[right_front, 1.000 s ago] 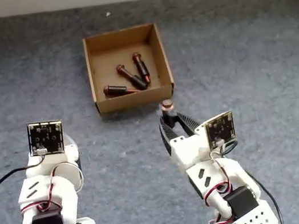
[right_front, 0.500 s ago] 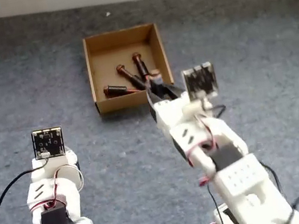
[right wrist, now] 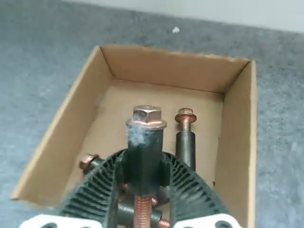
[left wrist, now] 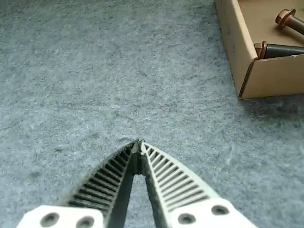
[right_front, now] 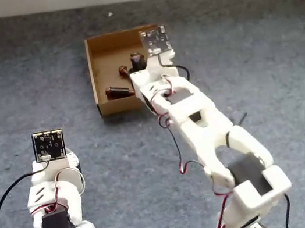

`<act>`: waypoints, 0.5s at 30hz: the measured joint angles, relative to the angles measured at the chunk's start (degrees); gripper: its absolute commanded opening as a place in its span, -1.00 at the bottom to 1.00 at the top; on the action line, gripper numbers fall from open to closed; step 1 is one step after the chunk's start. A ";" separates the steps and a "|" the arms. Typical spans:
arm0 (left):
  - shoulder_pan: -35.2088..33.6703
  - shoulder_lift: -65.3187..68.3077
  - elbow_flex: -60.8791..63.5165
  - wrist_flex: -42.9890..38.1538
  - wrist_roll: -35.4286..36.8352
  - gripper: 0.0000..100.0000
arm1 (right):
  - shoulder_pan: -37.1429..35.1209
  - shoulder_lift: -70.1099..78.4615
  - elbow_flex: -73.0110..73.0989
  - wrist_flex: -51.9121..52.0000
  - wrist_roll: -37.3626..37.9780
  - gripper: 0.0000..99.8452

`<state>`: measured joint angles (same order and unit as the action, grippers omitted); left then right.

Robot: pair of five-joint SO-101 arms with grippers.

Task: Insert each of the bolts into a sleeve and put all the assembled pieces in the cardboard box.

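My right gripper (right wrist: 144,160) is shut on a dark sleeve with a copper bolt (right wrist: 144,135) through it, held upright over the inside of the cardboard box (right wrist: 176,71). From above, this held piece (right_front: 137,61) sits over the middle of the box (right_front: 93,71), with the right arm stretched across the box's near wall. Other assembled pieces lie on the box floor: one (right wrist: 185,137) beside the held piece, another (right_front: 116,91) near the front wall. My left gripper (left wrist: 138,145) is shut on nothing, low over the carpet, left of and nearer than the box's corner (left wrist: 251,76).
Grey carpet (right_front: 260,53) covers the table around the box. The left arm (right_front: 55,187) stands at the lower left, well away from the box. A pale wall strip runs along the far edge.
The right arm has swung forward from just in front of the box to over its inside, carrying the bolt and sleeve. The left arm moved lower, then kept still.
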<state>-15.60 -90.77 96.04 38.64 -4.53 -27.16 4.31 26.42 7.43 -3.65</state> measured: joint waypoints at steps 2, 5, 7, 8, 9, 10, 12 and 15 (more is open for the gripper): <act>0.00 0.00 0.00 0.00 0.00 -0.96 | 0.53 4.31 -3.25 -0.09 0.79 -0.82; 0.00 0.00 0.00 0.00 0.00 -0.96 | 0.97 7.38 -5.54 -0.09 1.23 -0.68; 0.00 0.00 0.00 0.00 0.00 -0.96 | 1.23 7.47 -6.15 -0.09 1.23 -0.68; 0.00 0.00 0.00 0.00 0.00 -0.96 | 1.23 7.30 -6.68 -0.09 1.23 -0.70; 0.00 0.00 0.00 0.00 0.00 -0.96 | 1.23 6.95 -6.77 -0.18 1.23 -0.71; 0.00 0.00 0.00 0.00 0.00 -0.96 | 1.23 6.51 -6.68 0.00 1.23 -0.74; 0.00 0.00 0.00 0.00 0.00 -0.96 | 1.23 4.66 -5.89 1.41 1.23 -0.81; 0.00 0.00 0.00 0.00 0.00 -0.97 | 1.23 -0.18 -4.22 4.57 1.23 -0.97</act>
<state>-15.60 -90.77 96.04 38.64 -4.53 -25.93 4.13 22.20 12.00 -2.42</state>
